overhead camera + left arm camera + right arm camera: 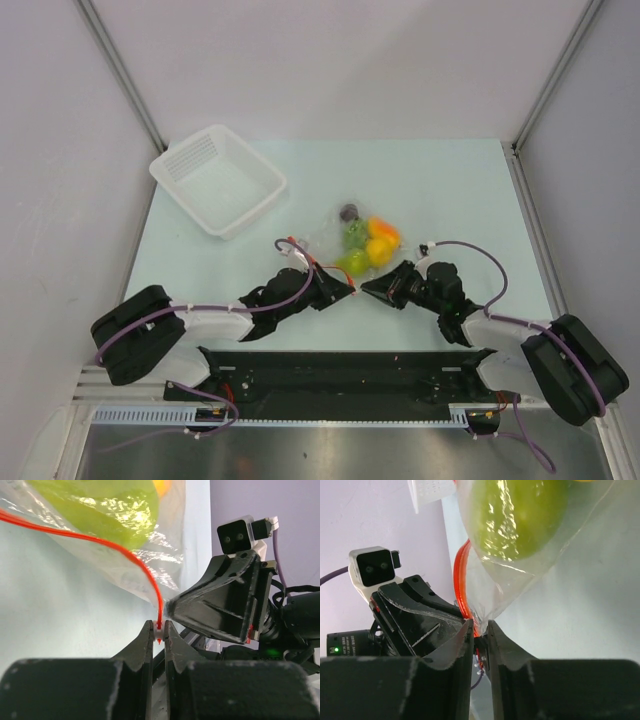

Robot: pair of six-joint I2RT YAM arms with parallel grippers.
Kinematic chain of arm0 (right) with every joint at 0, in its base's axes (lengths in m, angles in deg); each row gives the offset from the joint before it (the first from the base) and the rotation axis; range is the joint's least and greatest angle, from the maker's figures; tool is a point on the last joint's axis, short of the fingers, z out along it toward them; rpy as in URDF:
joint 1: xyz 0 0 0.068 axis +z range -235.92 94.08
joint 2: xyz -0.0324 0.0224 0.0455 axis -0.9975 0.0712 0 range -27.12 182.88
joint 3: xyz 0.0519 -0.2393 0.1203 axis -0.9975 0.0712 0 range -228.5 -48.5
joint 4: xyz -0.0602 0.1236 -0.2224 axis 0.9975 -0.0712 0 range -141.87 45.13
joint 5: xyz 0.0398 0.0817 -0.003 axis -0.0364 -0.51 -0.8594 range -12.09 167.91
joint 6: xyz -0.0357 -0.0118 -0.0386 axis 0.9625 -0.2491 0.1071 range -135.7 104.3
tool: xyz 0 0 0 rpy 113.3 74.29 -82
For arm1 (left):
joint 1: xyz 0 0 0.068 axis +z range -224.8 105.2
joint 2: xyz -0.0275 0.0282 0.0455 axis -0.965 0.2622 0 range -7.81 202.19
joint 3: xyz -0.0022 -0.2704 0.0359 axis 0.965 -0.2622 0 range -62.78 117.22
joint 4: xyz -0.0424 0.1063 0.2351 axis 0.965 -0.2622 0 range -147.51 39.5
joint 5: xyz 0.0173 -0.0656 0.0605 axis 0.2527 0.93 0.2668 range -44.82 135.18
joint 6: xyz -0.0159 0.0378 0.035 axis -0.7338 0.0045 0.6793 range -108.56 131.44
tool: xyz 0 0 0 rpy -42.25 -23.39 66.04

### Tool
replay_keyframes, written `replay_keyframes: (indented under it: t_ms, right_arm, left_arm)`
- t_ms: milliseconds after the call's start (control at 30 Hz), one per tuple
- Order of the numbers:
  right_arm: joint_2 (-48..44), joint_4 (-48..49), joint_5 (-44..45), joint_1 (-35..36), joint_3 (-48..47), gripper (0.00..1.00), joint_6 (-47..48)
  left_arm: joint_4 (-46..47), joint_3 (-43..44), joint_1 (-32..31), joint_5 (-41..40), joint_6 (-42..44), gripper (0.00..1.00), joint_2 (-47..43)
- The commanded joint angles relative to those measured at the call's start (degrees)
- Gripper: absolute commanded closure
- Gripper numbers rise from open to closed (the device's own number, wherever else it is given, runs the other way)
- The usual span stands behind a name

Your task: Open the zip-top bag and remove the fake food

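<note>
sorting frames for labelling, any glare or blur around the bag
Top external view: soft even light, faint shadows, things small but sharp. Left wrist view: white glare flecks on the zip-top bag over the green pear; the left hand looks dark and soft up close. Right wrist view: the same glare streaks on the pear; right hand dark, little detail.

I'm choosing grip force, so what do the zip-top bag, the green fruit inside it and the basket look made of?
The zip-top bag looks like thin clear plastic film, crinkled and glinting. The green fruit is probably hard glossy plastic, given sharp highlights. The basket seems white matte plastic, rigid, with slotted walls.
</note>
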Motion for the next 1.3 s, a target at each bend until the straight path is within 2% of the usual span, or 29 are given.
replay_keyframes:
  t_ms: [0, 433, 633, 733, 767, 933, 1000, 1033, 1133, 1267]
  right_arm:
    - [0.8, 2.7, -0.3, -0.1, 0.7, 0.74, 0.1]
    - [3.0, 8.6, 2.1, 1.7, 3.3, 0.64, -6.7]
    - [5.8, 12.5, 2.8, 3.2, 4.2, 0.64, -11.0]
    - [5.5, 11.0, 4.4, 4.0, 4.8, 0.63, -10.8]
    - [5.2, 10.2, 4.7, 4.0, 4.9, 0.63, -9.9]
    - [5.4, 8.3, 5.7, 4.4, 5.5, 0.63, -7.6]
    - [4.8, 8.6, 6.3, 4.7, 6.9, 0.61, -6.9]
    - [4.5, 8.5, 6.3, 4.8, 6.9, 0.56, -6.3]
    - [3.7, 5.7, 7.5, 5.1, 5.9, 0.52, -3.9]
    - [6.6, 9.4, 7.7, 6.0, 5.5, 0.55, -4.4]
  left_arm:
    - [-0.1, -0.3, -0.5, -2.6, 1.9, 1.0, -1.2]
    - [1.5, 0.2, -5.0, -4.5, 0.7, 0.97, 1.7]
    - [1.3, -0.4, -7.6, -6.5, -0.4, 0.88, 2.5]
    - [2.8, -2.0, -7.7, -6.8, -1.6, 0.77, 2.5]
    - [2.2, -2.2, -7.7, -6.8, -1.7, 0.69, 2.5]
    - [0.8, -2.4, -7.7, -7.1, -2.1, 0.6, 1.7]
    - [-0.5, -2.6, -7.7, -7.7, -1.7, 0.53, 0.3]
    - [-1.8, -2.7, -7.7, -8.0, -1.5, 0.52, -0.2]
    - [-2.1, -3.4, -7.7, -8.9, -1.7, 0.48, -0.8]
    - [-1.1, -3.1, -7.7, -8.1, -1.9, 0.5, 0.3]
